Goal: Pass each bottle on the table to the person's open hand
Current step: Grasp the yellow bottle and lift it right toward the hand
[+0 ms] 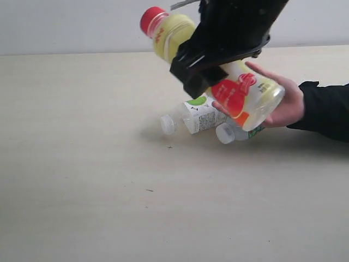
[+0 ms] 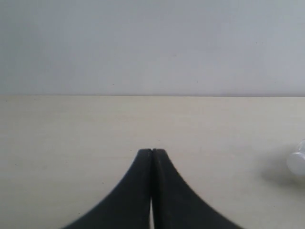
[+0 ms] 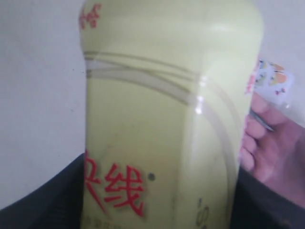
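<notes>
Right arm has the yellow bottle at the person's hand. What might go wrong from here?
The yellow bottle is tilted, only its base end by the hand; released now, it may tip off the palm. Falling, it might hit the white-labelled bottle and the bottle beside it lying below.

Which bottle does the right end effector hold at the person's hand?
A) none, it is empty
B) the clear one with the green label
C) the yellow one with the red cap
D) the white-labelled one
C: the right end effector is clamped around the tilted yellow bottle, whose base end lies at the person's open hand.
</notes>
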Motion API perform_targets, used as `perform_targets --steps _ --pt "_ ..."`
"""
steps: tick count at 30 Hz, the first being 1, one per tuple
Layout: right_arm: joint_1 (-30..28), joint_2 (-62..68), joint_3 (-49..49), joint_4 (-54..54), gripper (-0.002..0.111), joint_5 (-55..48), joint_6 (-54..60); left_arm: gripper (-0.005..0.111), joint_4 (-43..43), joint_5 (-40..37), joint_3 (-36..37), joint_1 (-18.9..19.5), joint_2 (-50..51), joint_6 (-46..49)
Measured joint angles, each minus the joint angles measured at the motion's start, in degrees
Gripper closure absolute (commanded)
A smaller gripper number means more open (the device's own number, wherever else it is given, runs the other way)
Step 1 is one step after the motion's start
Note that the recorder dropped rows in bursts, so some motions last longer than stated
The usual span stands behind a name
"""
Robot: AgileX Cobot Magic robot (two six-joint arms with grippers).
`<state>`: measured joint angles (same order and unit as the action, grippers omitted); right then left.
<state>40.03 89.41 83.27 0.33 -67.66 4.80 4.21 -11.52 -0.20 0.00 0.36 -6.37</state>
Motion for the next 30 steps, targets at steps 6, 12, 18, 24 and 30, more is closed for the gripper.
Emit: perform_targets --steps 6,12,18,24,30 --pt "-8.54 -4.03 -4.63 -0.33 0.108 0.0 -0.22 0.107 0.0 0.0 0.0 0.0 0.0 0.0" --pt "-17.29 -3.31 -7.31 -0.33 0.108 0.83 -2.94 0.107 0.0 0.0 0.0 0.0 0.0 0.0" --pt "-21.94 0.65 -7.42 -0.33 0.108 1.87 -4.8 0.107 0.0 0.0 0.0 0.0 0.0 0.0" --pt "-22.5 6.68 -7.42 0.85 0.108 2.05 -4.8 0.107 0.0 0.0 0.0 0.0 0.0 0.0" --pt "-22.5 11.49 -7.53 1.04 0.108 6.31 -4.8 0.107 0.0 0.0 0.0 0.0 0.0 0.0"
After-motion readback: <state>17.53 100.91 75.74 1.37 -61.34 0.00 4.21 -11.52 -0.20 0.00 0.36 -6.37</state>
